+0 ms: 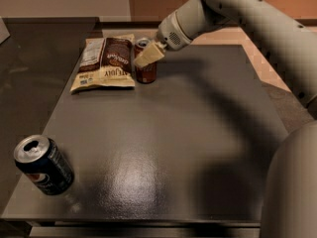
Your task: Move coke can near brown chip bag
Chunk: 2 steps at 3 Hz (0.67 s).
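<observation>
The coke can (145, 71), dark red-brown with a silver top, stands upright on the dark table (198, 133) at the far left. Its left side is right beside the brown chip bag (105, 61), which lies flat with its dark brown panel up. My gripper (148, 56) reaches in from the upper right and sits at the can's upper part, covering part of its front. The can's base rests on the table.
A dark blue can (43, 165) with a red-white logo stands upright at the table's near left corner. The arm (237, 14) crosses the upper right of the view, and the robot's body (292, 187) fills the lower right.
</observation>
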Each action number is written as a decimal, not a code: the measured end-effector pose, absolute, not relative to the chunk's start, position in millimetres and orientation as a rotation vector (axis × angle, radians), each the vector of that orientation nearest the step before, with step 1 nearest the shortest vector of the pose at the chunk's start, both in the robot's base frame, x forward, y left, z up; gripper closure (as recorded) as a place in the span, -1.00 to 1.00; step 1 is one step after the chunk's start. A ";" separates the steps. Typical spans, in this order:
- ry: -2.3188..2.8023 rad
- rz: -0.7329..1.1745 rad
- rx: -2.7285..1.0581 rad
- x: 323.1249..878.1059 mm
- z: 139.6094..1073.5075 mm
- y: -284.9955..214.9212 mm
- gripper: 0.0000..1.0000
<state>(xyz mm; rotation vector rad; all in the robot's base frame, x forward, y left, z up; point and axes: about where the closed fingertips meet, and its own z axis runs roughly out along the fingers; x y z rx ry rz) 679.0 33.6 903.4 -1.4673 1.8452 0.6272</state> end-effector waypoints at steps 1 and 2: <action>1.845 0.631 -1.471 678.8 901.6 35.8 -1.00; 1.845 0.631 -1.471 678.8 901.6 35.9 -1.00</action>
